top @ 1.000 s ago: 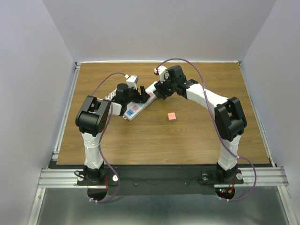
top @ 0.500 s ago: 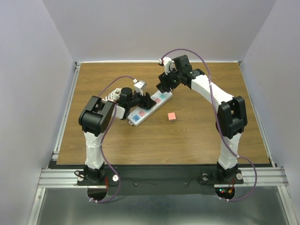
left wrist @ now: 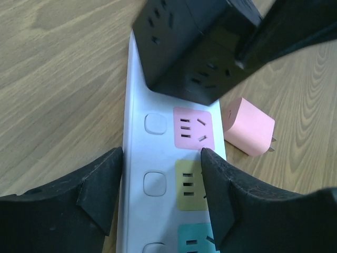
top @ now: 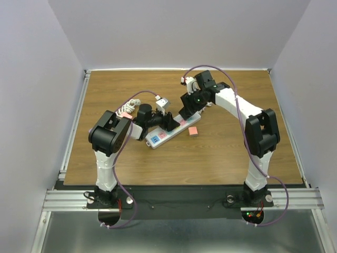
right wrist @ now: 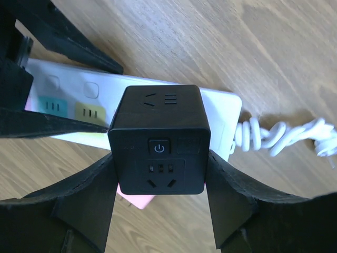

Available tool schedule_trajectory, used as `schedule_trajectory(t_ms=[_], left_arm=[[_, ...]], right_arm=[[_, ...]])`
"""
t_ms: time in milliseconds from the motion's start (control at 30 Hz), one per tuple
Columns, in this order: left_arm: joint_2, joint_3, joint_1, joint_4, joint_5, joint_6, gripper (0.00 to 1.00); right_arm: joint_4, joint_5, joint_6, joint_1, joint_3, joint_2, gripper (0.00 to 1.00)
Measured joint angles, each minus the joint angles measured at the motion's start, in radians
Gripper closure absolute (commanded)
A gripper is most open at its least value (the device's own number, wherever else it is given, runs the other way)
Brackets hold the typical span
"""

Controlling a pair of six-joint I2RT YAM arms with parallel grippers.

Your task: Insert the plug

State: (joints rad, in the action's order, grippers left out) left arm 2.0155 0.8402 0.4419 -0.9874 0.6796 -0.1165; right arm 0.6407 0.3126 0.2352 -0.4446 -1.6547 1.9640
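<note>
Top view: one wooden table (top: 237, 153), lilac walls (top: 174, 31), and one white power strip (top: 167, 134) lying mid-table.

Left wrist: the left gripper (left wrist: 162, 174) straddles the strip, part open, with one pink charger (left wrist: 247, 126) beside it.

Right wrist: the right gripper (right wrist: 160, 168) clamps one black cube plug (right wrist: 160, 139) over the strip's cord end.

The black cube plug (right wrist: 158, 113), a power button and sockets on its faces, is clamped in the right gripper (right wrist: 160, 158) over the cord end of the white power strip (left wrist: 138, 158); whether it is seated cannot be told. The strip lies flat and aslant on the table (top: 237, 153), showing pink, olive and teal sockets, each beside 1 round button, with a small pink plug (left wrist: 248, 126) just beside it.
</note>
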Motion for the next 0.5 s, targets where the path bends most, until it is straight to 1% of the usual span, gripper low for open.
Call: schedule_trajectory(t_ms=[100, 267, 500], left_arm=[[-0.005, -0.008, 0.002, -0.003, -0.006, 0.002, 0.30], [-0.011, -0.015, 0.002, -0.005, -0.014, 0.004, 0.30], [-0.023, -0.037, 0.002, -0.017, -0.019, 0.003, 0.30]], right_arm=[[0.004, -0.011, -0.037, -0.002, 0.034, -0.024, 1.00], [0.015, -0.071, -0.098, -0.033, 0.094, -0.106, 0.99], [0.022, -0.120, -0.151, -0.091, 0.100, -0.163, 0.99]])
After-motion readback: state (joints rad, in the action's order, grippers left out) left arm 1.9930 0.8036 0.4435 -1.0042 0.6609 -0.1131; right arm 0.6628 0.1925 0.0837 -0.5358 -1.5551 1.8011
